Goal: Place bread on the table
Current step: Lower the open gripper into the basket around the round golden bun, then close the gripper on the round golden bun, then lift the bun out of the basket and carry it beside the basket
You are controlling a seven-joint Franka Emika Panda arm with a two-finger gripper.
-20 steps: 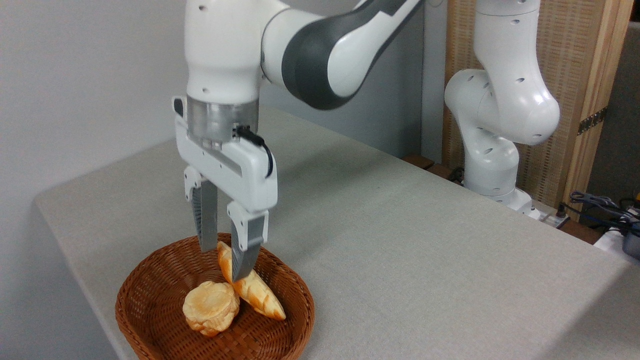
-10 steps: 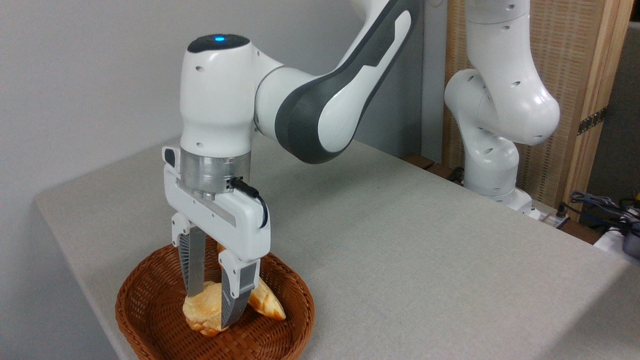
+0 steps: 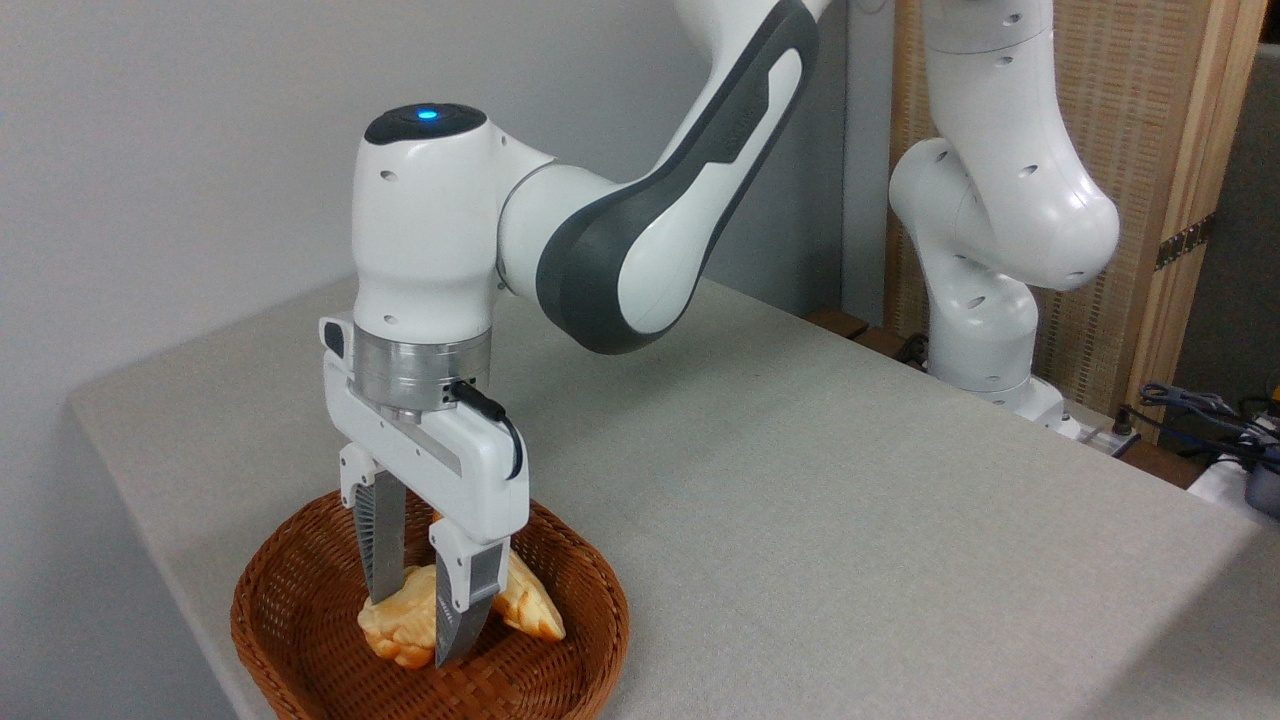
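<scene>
Hand (image 3: 418, 622) fingers wide open, pressed against bread (image 3: 400, 628) in basket (image 3: 300, 640)

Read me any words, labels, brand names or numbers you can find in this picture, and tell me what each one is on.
No readable text anywhere.
Robot arm: faint marks on the dark cover, too blurred to read.
Gripper, bread, basket, table: no writing.

Your arm (image 3: 640, 250) wears glossy white shells with dark grey panels and small round screw holes. A blue light glows on its dark cap. A silver ring and short black cable sit above the white tool (image 3: 418, 620), whose grey fingers (image 3: 381, 540) are ribbed.
</scene>
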